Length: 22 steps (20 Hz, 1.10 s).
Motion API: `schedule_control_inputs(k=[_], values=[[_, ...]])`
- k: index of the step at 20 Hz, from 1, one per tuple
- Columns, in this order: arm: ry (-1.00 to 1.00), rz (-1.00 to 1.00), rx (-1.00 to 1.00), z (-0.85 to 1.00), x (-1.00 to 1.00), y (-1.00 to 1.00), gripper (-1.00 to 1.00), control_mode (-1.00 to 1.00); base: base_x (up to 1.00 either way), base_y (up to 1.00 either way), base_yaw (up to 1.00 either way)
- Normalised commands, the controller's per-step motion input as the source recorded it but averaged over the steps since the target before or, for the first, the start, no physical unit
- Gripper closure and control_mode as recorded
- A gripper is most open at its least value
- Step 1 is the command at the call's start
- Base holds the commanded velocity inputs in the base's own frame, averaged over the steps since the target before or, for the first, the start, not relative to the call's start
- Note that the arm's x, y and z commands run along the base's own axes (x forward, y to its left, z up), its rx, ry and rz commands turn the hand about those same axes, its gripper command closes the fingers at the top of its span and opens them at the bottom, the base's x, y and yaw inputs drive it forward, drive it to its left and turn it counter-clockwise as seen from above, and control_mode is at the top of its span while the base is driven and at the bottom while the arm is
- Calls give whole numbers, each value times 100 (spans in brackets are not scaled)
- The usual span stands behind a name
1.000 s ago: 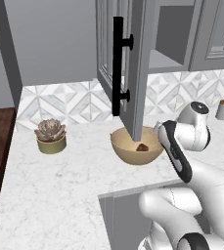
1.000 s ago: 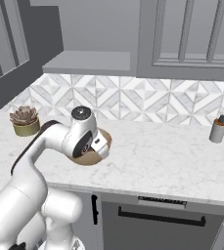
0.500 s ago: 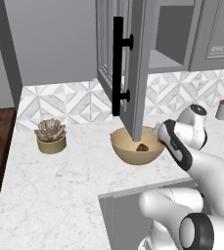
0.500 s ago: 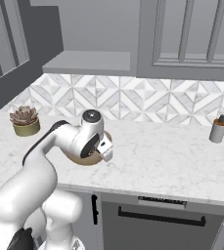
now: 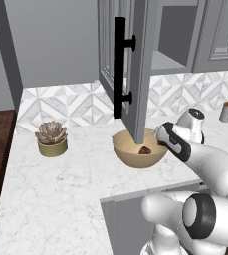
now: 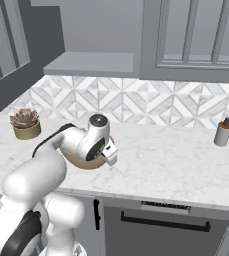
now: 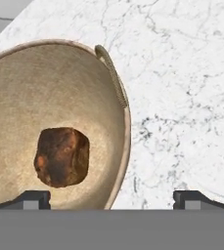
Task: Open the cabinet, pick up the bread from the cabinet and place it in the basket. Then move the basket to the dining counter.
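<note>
Here, from the left base view, the bread (image 5: 145,149) lies low in the basket (image 5: 130,155), which stands on the worktop near its front edge, under the cabinet (image 5: 135,60) door swung open. The gripper (image 5: 161,136) sits at the basket's right rim; its tips are hard to make out.

From the right base view, the arm hides most of the basket (image 6: 83,162); the gripper (image 6: 111,154) hangs beside it.

In the hand view, the fingers (image 7: 33,199) stand wide apart, straddling the basket's rim (image 7: 125,127); the bread (image 7: 62,157) rests above the left tip, untouched. The basket is cut off at the left.
</note>
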Motion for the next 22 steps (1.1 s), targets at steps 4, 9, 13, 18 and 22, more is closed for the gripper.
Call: schedule_control_inputs(k=[4,9,13,18,22], values=[[0,0,0,-27,10,1,-100,-100,0,0,0],[1,0,0,-38,1,5,-100,-100,0,0,0],[0,0,0,-40,4,29,100,-100,0,0,0],[8,0,-1,-34,0,36,100,-100,0,0,0],[2,-4,0,-2,-8,11,100,-100,0,0,0]])
